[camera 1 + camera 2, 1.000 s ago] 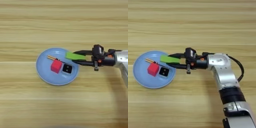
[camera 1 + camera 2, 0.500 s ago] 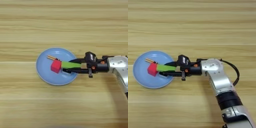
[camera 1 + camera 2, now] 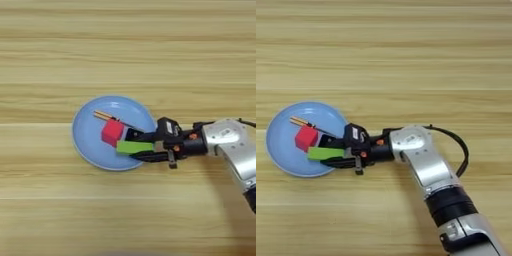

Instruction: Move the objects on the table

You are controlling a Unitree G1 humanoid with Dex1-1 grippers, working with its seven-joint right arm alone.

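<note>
The right claw [image 3: 137, 150] grips the flat green block [image 3: 135, 147] between its 2 black fingers, over the blue plate [image 3: 87, 145] beside the red cube [image 3: 112, 132] on the bench [image 3: 125, 50].

**Right arm, build and finish**

Silver forearm [image 3: 418, 155], rounded glossy shell. Behind it, a black ribbed elbow joint [image 3: 450, 205], then more silver casing. Thin black cable [image 3: 458, 147] loops out behind the pincer. Gripper [image 3: 331, 152]: two black fingers, black wrist block with small orange-red marks and a pale label on top.
</note>
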